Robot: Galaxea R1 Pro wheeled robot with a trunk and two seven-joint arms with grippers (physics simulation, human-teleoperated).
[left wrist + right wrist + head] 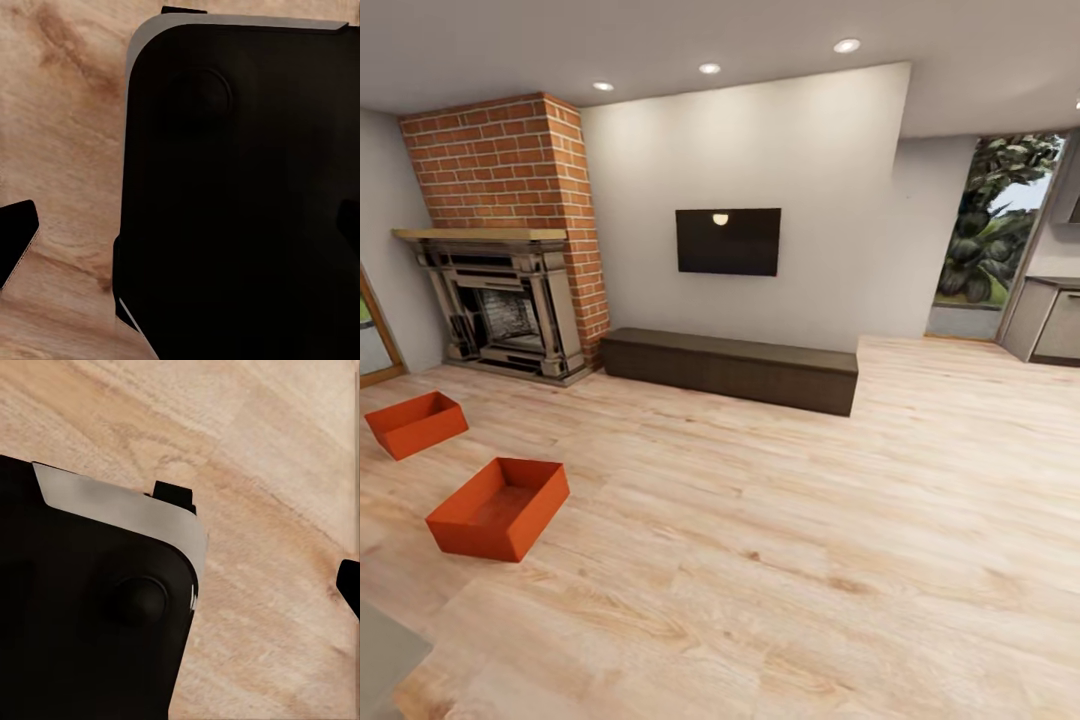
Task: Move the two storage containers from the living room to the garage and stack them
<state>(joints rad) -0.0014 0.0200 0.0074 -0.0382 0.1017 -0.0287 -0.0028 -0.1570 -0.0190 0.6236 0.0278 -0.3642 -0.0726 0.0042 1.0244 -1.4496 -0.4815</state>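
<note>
Looking out from the head camera, I have both bins on the light wood floor (pixel 780 520) of the living room, off to my left: the nearer bin (pixel 500 507) sits open side up at an angle, and the farther bin (pixel 416 423) lies beyond it, close to the brick fireplace (pixel 510 240), the two apart and not touching. Ahead against the white wall are a low dark bench (pixel 730 366) and a black screen (pixel 728 241), with a doorway to greenery far right. Both wrist cameras look down at planks and the robot's own dark base (pixel 240 202); a dark tip (pixel 16 240) shows at the edge of the left one and another (pixel 349 583) in the right one, but I cannot tell whether either claw is spread or pressed together. My judgement is that nothing has been picked up yet, and the garage is nowhere in sight. The main risk, I think, is the approach: the bins lie low and to the side, so driving in carelessly could let the base nudge the nearer one and skew it. The farther bin is close to the hearth, where an arm or the base could clip the brickwork. The straight, smooth walls could slip or tilt in a one-sided grip.
</note>
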